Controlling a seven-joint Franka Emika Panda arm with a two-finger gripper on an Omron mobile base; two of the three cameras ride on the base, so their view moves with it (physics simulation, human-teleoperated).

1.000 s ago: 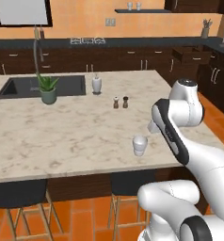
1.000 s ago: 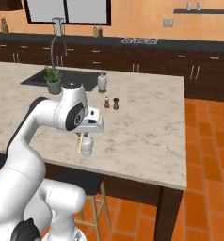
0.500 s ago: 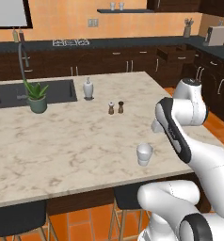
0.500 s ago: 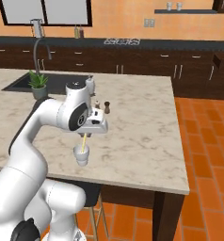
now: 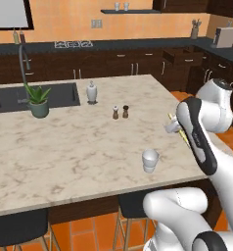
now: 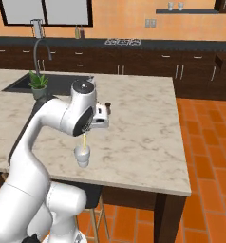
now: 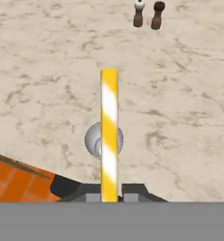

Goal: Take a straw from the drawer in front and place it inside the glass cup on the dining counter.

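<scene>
My gripper [image 7: 109,192] is shut on the straw [image 7: 109,127], a thin yellow stick with pale stripes that points away from the hand. The glass cup [image 7: 93,140] lies right behind the straw in the hand view. In the right base view the gripper [image 6: 84,134] holds the straw [image 6: 84,141] pointing down, its lower end in line with the glass cup [image 6: 82,155] there but really off to its side. The cup [image 5: 150,160] stands upright near the front edge of the dining counter [image 5: 79,147]. The drawer [image 5: 178,55] stands pulled open at the far right.
Salt and pepper shakers [image 5: 120,112] stand mid-counter, with a white soap bottle [image 5: 91,92] and a potted plant [image 5: 38,102] by the sink [image 5: 20,95]. Stools [image 5: 18,230] sit under the counter's front edge. Orange tiled floor [image 6: 205,142] lies to the right.
The whole picture has shifted, so the base has driven. The gripper, still shut on the straw, still hangs off to the side of the cup.
</scene>
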